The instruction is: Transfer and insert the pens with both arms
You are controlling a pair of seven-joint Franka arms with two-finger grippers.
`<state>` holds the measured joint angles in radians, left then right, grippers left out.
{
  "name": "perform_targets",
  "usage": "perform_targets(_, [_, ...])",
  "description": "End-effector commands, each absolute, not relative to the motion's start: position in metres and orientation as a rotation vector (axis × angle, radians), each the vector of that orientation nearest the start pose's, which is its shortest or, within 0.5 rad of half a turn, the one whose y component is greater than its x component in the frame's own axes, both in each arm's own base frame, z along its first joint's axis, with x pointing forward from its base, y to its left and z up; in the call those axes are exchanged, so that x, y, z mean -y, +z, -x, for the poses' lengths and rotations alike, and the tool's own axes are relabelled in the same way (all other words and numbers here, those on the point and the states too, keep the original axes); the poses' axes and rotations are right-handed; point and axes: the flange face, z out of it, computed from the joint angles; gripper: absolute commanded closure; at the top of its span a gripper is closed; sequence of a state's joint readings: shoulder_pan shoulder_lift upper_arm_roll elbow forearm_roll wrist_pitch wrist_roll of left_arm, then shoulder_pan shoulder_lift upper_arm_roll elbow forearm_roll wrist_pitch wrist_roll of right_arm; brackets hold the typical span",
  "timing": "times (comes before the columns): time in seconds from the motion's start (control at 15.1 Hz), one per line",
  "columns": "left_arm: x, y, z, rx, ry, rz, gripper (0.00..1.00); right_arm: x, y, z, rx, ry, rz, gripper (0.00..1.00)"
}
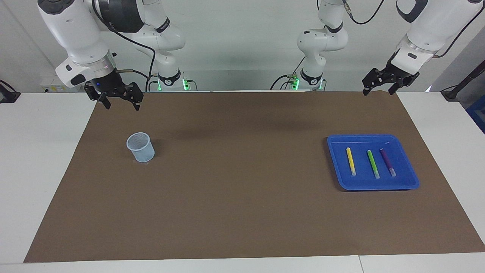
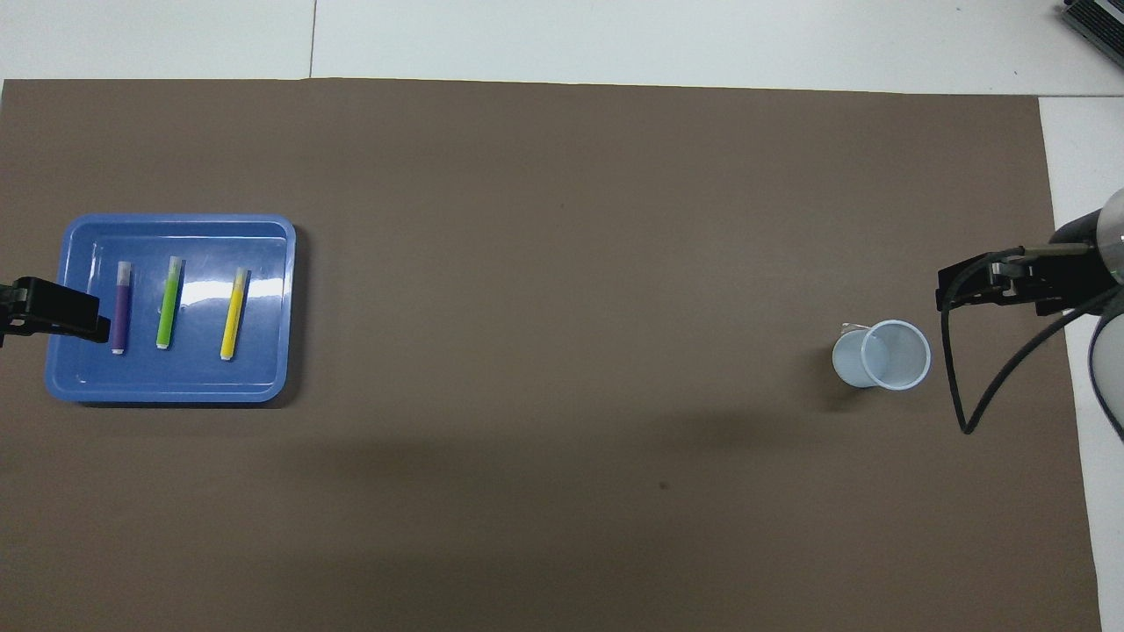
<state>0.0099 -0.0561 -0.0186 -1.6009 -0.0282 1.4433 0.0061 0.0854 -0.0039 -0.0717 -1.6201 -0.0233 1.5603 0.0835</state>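
1. I see the blue tray [image 1: 373,139] lying on the brown mat [image 1: 242,197] toward the left arm's end of the tabletop [image 1: 45,159], flat on the mat.
2. All three pens lie in that tray, side by side and apart from one another, none touching its rim. The yellow pen [image 1: 351,161] is the one closest to the middle of the tabletop, the green pen [image 1: 373,164] is in the middle, and the purple pen [image 1: 388,162] is closest to the tabletop's end.
3. Each pen lies roughly lengthwise away from the robots, with its pale whitish end at the end farther from them (this reads clearly in both views).
4. The left claw [image 1: 390,81] hangs in the air at the left arm's end of the mat; I read its fingers as spread apart and holding nothing. In the overhead view it shows only as a black tip [image 2: 53,309] overlapping the tray's outer rim, close to the purple pen.
5. The right claw [image 1: 119,99] hangs over the mat at the right arm's end, its fingers pointing down, parted and bare.
6. A pale blue cup [image 1: 140,147] stands upright on the mat toward the right arm's end, slightly nearer the robots than the right claw, with its mouth open upward. It sits well apart from the tray, with bare mat between them.
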Motion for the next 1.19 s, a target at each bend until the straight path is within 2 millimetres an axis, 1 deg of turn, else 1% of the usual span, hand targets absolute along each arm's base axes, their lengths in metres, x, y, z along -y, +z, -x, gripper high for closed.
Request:
perform_targets(0.0, [0.004, 0.636, -0.522, -0.014, 0.129, 3.176, 0.0, -0.004, 0.603, -0.55, -0.099, 0.101, 3.153, 0.0])
perform_targets(0.2, [0.002, 0.637, -0.522, -0.009, 0.124, 3.177, 0.0, -0.003, 0.603, -0.55, -0.101, 0.101, 3.153, 0.0])
perform_targets(0.46, [-0.01, 0.637, -0.521, 0.01, 0.121, 3.176, 0.0, -0.002, 0.603, -0.55, -0.104, 0.101, 3.153, 0.0])
perform_targets(0.53, [-0.015, 0.637, -0.521, 0.03, 0.12, 3.177, 0.0, -0.004, 0.603, -0.55, -0.099, 0.101, 3.153, 0.0])
perform_targets(1.13, [-0.014, 0.635, -0.517, 0.042, 0.143, 3.175, 0.0, -0.004, 0.603, -0.55, -0.099, 0.101, 3.153, 0.0])
